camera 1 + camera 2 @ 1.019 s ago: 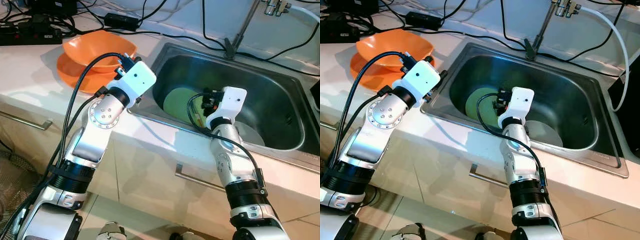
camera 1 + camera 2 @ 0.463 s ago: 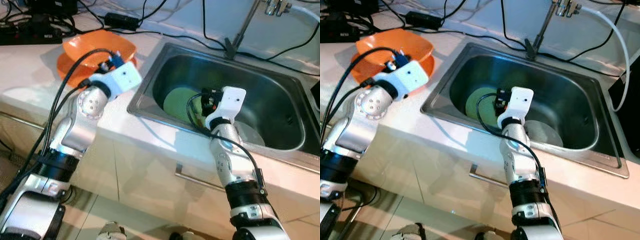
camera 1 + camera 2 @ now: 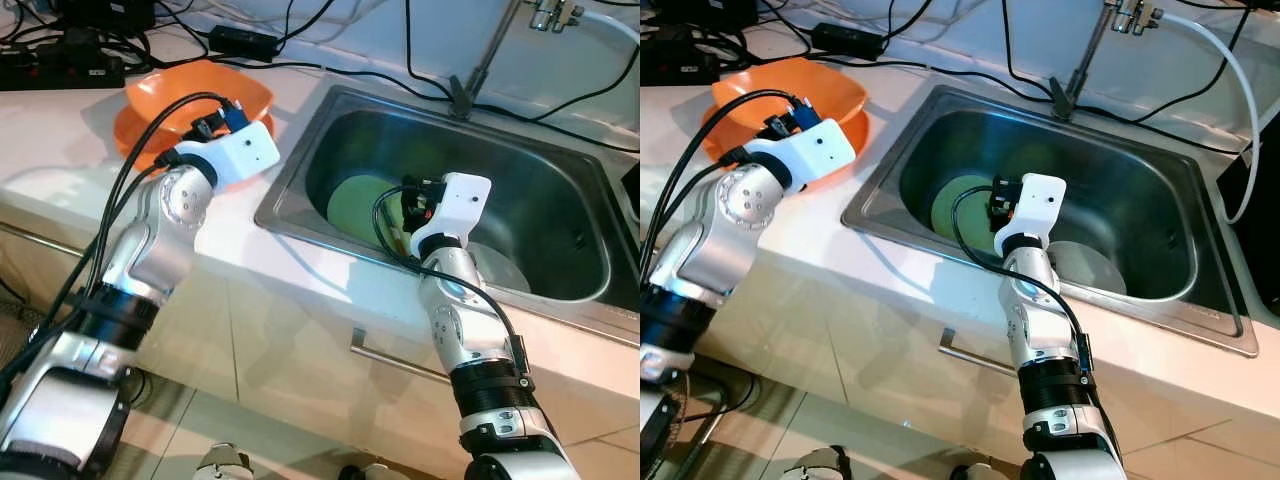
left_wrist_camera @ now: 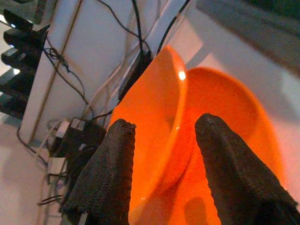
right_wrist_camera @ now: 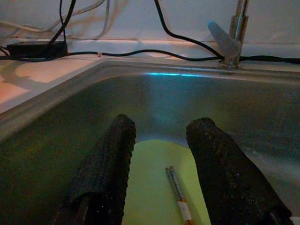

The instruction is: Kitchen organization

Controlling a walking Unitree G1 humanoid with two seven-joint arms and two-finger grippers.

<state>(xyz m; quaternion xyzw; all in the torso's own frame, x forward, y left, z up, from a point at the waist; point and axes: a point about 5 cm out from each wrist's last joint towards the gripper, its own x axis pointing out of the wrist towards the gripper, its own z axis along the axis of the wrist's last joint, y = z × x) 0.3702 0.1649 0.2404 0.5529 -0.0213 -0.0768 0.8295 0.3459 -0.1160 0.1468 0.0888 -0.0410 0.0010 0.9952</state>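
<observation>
Your non-task items, listed:

- Countertop (image 3: 55, 135): pale, with bare surface at its left end.
- Faucet (image 3: 1089, 55): slim metal stem, tilted, with its base at the back of the counter by the wall.
- White hose (image 3: 1228, 62): curves down from the tap head on the right.
- Black adapter (image 3: 243, 41): lies on the counter by the wall.
- Power strip (image 3: 60, 71): black, far left corner, with plugs in it.
- Black cables (image 3: 385, 76): several, trailing along the back of the counter.
- Cabinet handles: one metal bar below centre (image 3: 398, 361), one at left (image 3: 55, 243).
- Tiled floor (image 3: 270, 440): light.
</observation>
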